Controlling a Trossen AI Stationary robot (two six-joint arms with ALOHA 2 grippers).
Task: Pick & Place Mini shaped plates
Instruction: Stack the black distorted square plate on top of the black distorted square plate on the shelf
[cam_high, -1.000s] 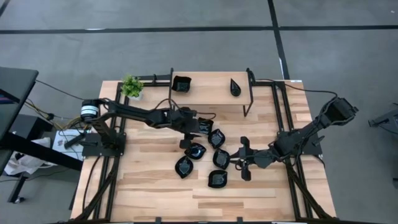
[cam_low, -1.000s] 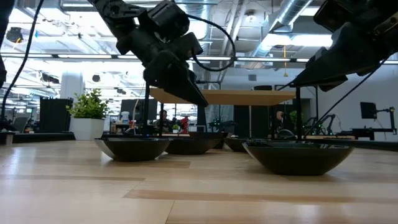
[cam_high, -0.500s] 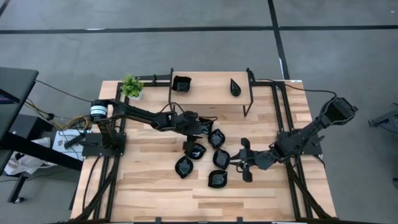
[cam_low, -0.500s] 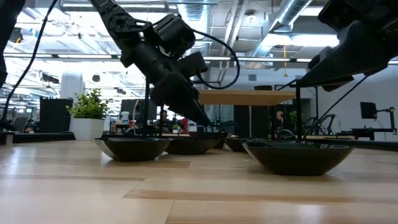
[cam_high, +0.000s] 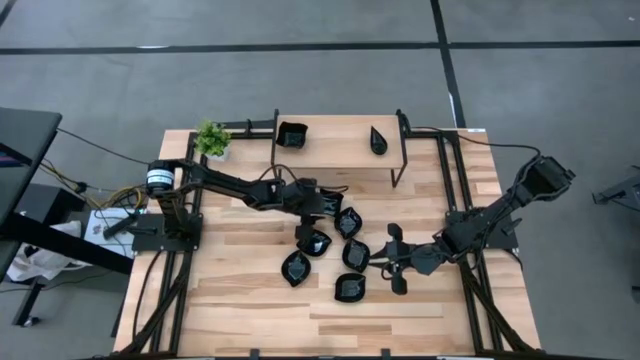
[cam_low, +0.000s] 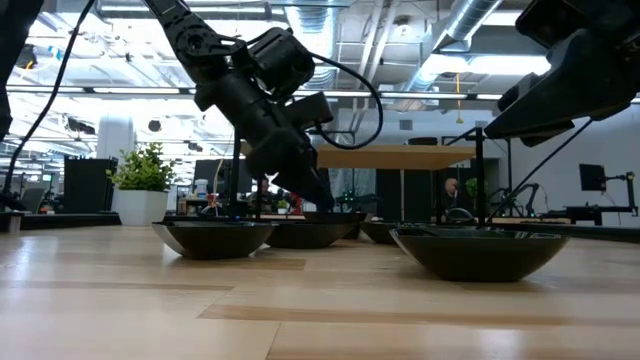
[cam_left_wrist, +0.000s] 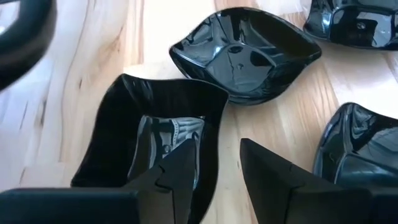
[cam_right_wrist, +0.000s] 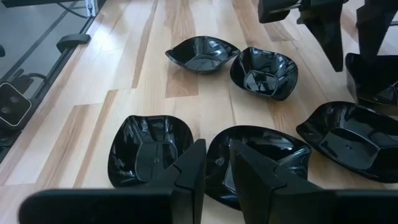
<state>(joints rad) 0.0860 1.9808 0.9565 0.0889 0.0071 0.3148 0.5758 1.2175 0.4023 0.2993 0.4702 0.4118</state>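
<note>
High view: wooden desk (cam_high: 240, 300) carries a low raised shelf (cam_high: 335, 150) at its far edge, holding a square black dish (cam_high: 291, 134) and a teardrop dish (cam_high: 378, 140); both look empty. No readable writing shows. Cluster of mini shaped plates (cam_high: 325, 255) lies mid-desk, all empty. Left end effector (cam_left_wrist: 217, 168) is spread, one finger inside a square plate (cam_left_wrist: 155, 137) and the other outside its rim, a leaf-shaped plate (cam_left_wrist: 245, 53) just beyond. Right end effector (cam_right_wrist: 214, 168) hovers over two plates (cam_right_wrist: 149, 149), fingers slightly apart, holding nothing. Small potted plant (cam_high: 211, 139) stands at the far left corner
</note>
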